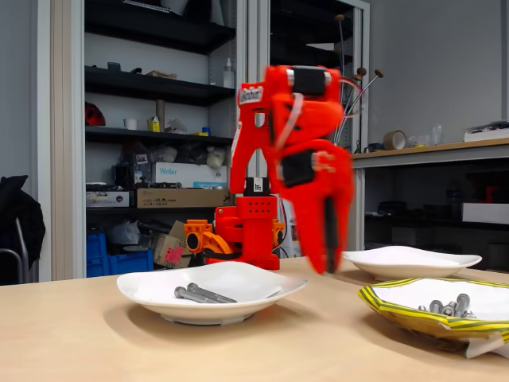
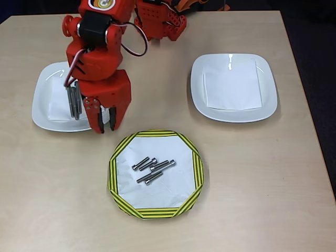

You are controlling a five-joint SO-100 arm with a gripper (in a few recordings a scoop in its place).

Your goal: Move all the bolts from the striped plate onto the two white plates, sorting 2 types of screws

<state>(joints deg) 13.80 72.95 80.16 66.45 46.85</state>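
The striped plate (image 2: 198,173) lies at the front middle of the table, also seen at the right in the fixed view (image 1: 398,312). Several grey bolts (image 2: 153,169) lie in a loose cluster on it (image 1: 449,306). Two long bolts (image 2: 73,102) rest on the left white plate (image 2: 42,113), which the fixed view shows too (image 1: 143,288) with its long bolts (image 1: 203,294). The right white plate (image 2: 199,89) holds no bolts (image 1: 445,259). My red gripper (image 2: 106,126) points down over the left plate's right rim, almost closed, nothing between its fingers. It is blurred in the fixed view (image 1: 326,259).
The arm's red base (image 2: 157,23) stands at the back middle of the table. A white paper square (image 2: 233,84) lies in the right white plate. Shelves and a bench stand behind the table in the fixed view.
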